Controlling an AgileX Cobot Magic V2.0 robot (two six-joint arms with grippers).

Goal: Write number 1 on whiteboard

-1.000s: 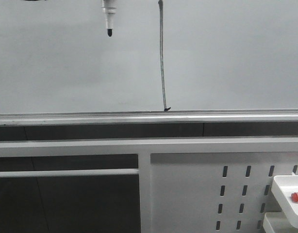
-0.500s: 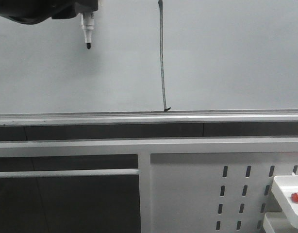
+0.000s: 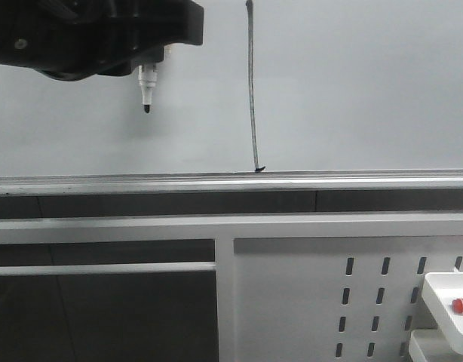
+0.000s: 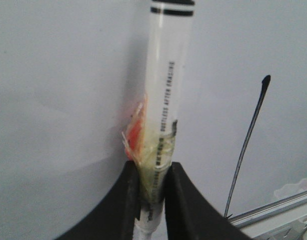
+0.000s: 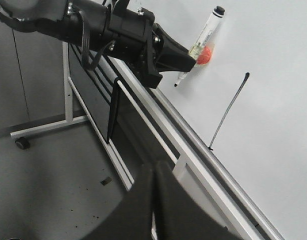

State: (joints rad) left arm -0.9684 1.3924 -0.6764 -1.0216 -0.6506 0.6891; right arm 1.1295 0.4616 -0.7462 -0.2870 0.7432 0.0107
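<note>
Left gripper (image 4: 152, 192), pinching the marker (image 4: 166, 90), has pulled down and away from the whiteboard (image 3: 367, 90); number 1 (image 3: 252, 90) looks finished. Right gripper (image 5: 154, 187) pressed together, idle.

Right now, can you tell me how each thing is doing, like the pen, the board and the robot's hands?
marker pen: uncapped, tip pointing down, off the board
number 1: drawn, reaching down to the rail
whiteboard: upright, otherwise blank
left gripper: shut on the marker pen
right gripper: shut, holding nothing
red-ended marker: lying in a white tray
</note>
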